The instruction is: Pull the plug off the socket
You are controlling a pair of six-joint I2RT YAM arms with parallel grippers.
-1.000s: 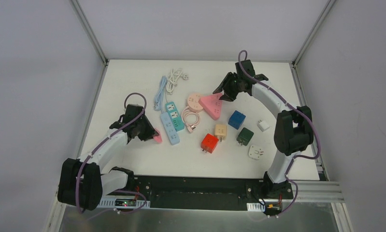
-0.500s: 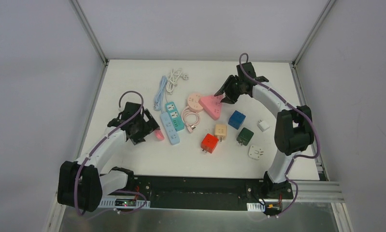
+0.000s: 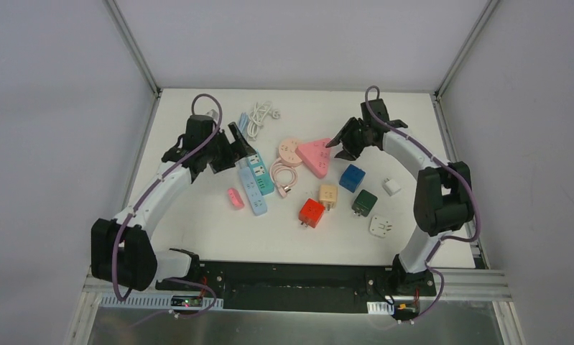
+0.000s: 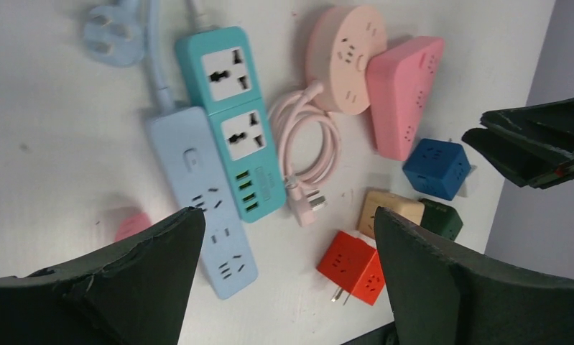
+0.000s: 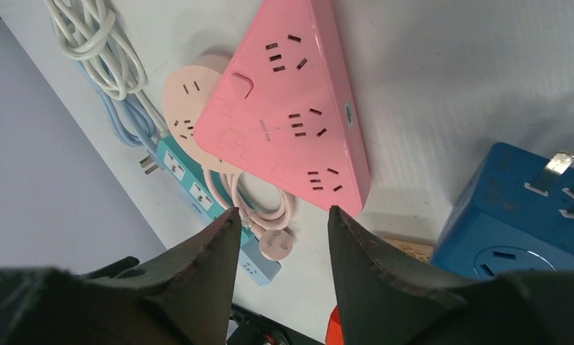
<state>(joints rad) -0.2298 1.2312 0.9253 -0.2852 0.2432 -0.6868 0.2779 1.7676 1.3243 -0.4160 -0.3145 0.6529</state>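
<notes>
A white table (image 3: 197,237) was seen, with a blue strip (image 3: 253,192) lying on it. The left gripper (image 3: 238,141) was held just beyond the far end of the blue strip, its jaws wide apart and nothing between them. The right gripper (image 3: 339,147) was held well to the right of the blue strip, jaws partly apart, nothing gripped. The pink plug (image 3: 235,198) was seen lying just left of the blue strip, in no socket.

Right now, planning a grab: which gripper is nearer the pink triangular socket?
Right. The right gripper is beside the pink triangular socket; the left gripper is farther, by the teal strip.
</notes>
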